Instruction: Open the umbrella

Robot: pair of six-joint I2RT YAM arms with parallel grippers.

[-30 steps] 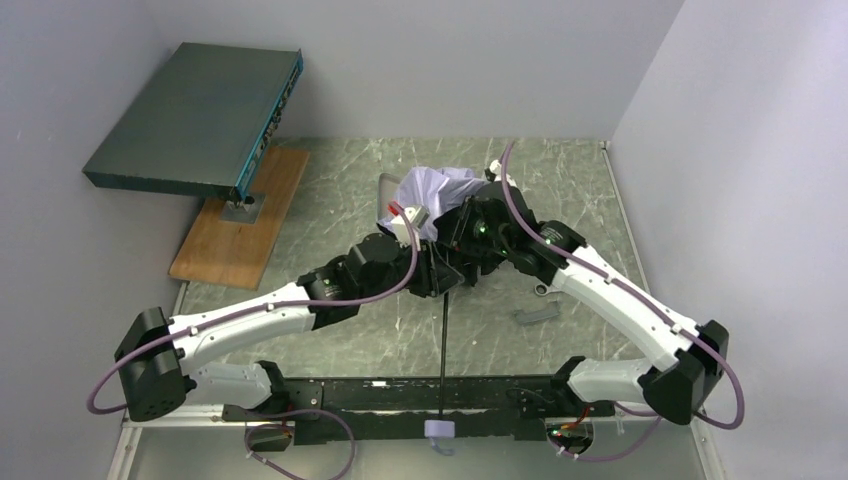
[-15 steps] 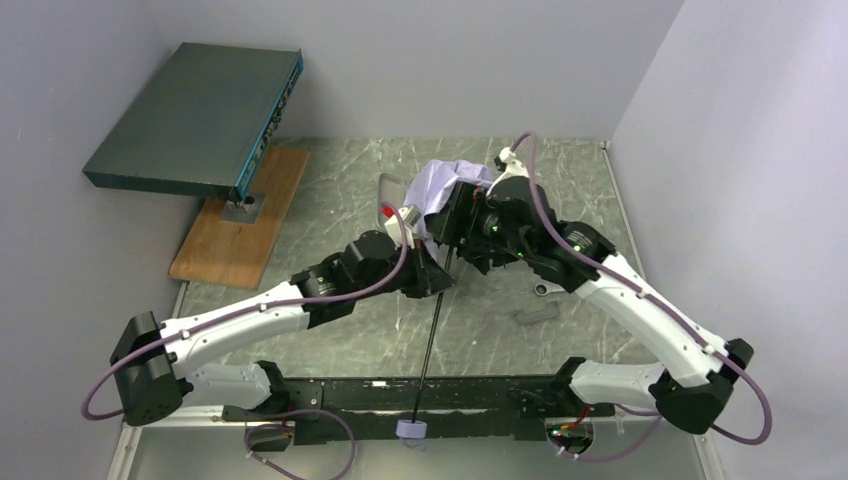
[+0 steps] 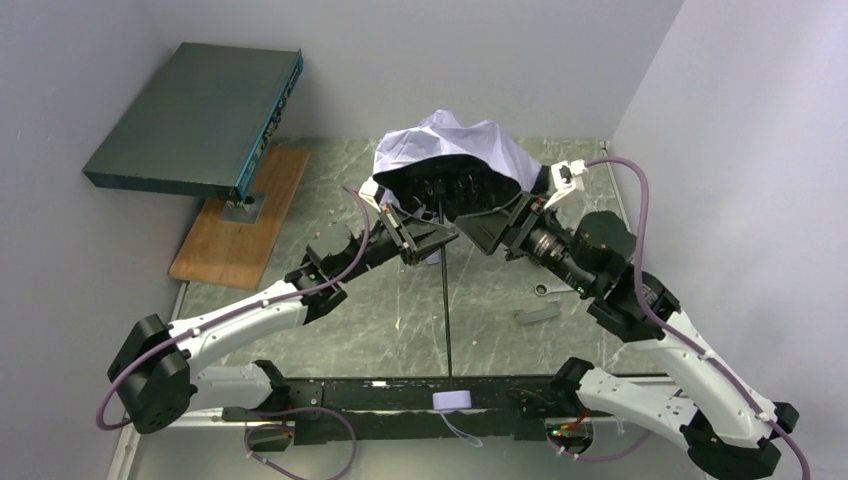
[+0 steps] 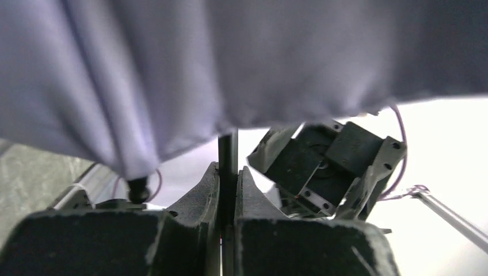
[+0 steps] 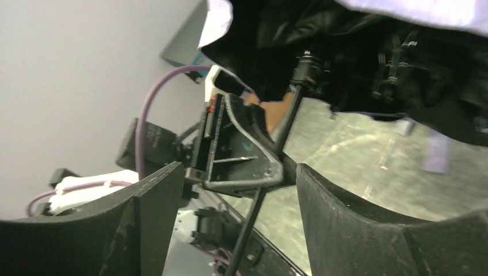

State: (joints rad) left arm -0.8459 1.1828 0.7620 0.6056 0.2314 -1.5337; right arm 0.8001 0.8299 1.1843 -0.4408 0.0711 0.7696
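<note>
Umbrella (image 3: 450, 150) over middle of worktop (image 3: 400, 320). Handle (image 3: 451, 400) at 6 o'clock, by arm bases. Thin black shaft (image 4: 228, 155) runs from there toward 12. Your left tool (image 4: 228, 172) clenched on shaft. Your right tool (image 5: 236, 172) released, jaws wide, just at 3 o'clock side of shaft. Canopy (image 4: 172, 69) at 12, partly spread, raised off worktop.

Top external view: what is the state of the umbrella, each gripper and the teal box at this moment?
umbrella: canopy partly spread, not fully open
left gripper: shut on the umbrella's thin black shaft
right gripper: open, holding nothing
teal box: tilted, raised on a small stand
</note>
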